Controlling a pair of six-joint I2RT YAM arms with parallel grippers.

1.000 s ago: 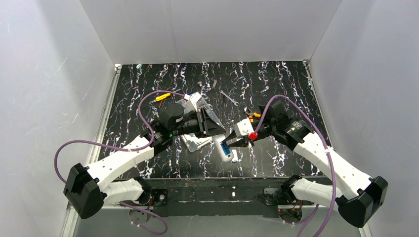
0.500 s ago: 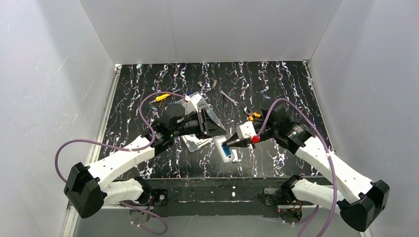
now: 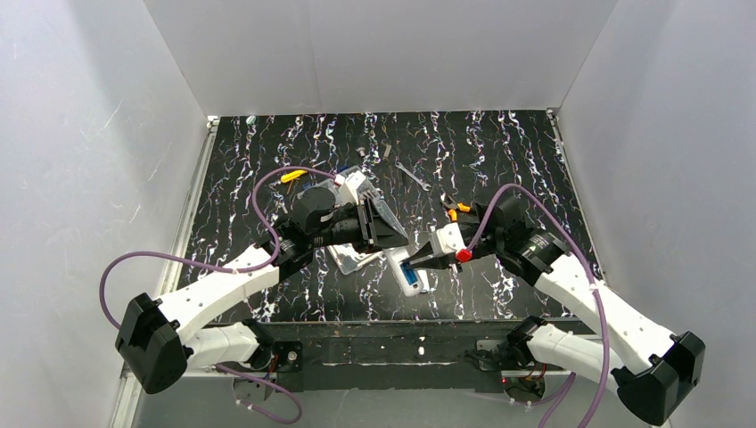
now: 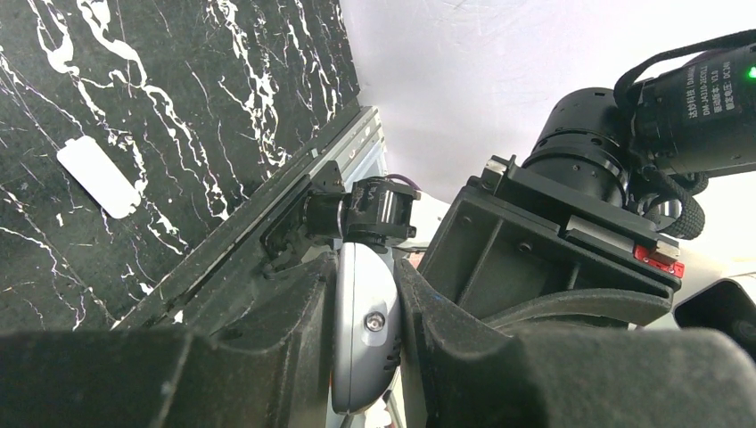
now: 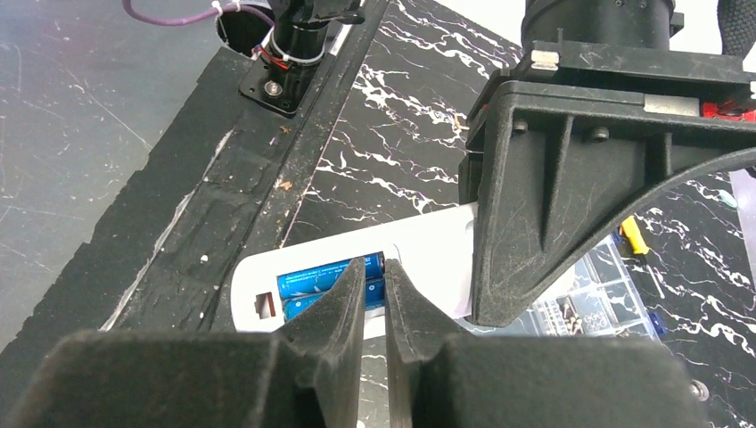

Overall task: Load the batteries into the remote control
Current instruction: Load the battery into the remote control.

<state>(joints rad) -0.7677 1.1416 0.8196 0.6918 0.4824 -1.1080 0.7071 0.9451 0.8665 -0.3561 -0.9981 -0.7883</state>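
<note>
From above, the remote (image 3: 413,285) is held above the counter (image 3: 499,152) near its front edge, between the two arms. Its recess faces up and the batteries (image 3: 407,271) show blue inside it. The left gripper (image 3: 395,239) is on the remote's far end. The right gripper (image 3: 417,262) reaches in from the right, its tips over the recess. A clear box (image 3: 352,259) sits just left of the remote, partly under the left arm.

Left wrist: the fingers (image 4: 285,357) are clamped tight on a white body with a small screw, the remote (image 4: 364,303). A small white cover (image 4: 98,176) lies apart on the counter.

Right wrist: the fingers (image 5: 343,308) stand nearly together with a thin slit between them, and nothing is seen held in it. Their tips are at one end of the two batteries (image 5: 321,275), which lie side by side in the recess. I cannot tell whether they touch. The left gripper's black finger covers the remote's other end, with the box behind it.
</note>
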